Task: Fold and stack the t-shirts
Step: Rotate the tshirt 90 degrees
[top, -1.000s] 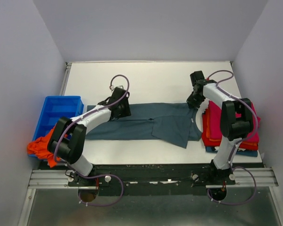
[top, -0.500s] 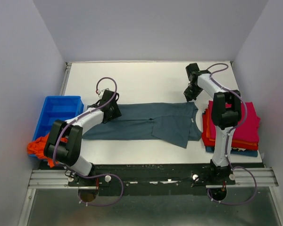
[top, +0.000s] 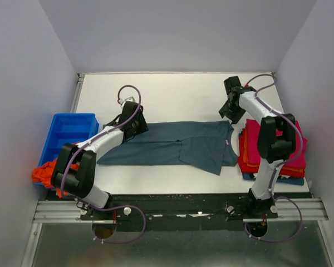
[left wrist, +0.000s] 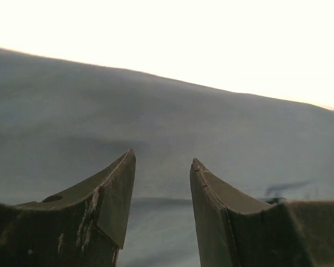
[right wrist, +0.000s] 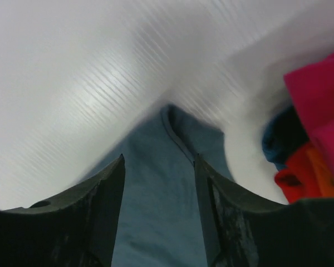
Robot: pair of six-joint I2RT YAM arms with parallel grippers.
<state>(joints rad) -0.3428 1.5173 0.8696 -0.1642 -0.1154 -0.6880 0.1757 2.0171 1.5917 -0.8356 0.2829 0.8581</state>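
Top external view: the soft slate grey-blue cloth t-shirt lies flat, long axis left-right, collar just beside the folded magenta, red and orange shirt stack; left gripper and right gripper gape empty.

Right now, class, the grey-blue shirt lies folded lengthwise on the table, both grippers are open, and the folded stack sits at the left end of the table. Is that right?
Not quite: the folded stack sits at the right end of the table, as the top external view shows. The grey-blue shirt does lie folded lengthwise, and the left gripper and right gripper are open.
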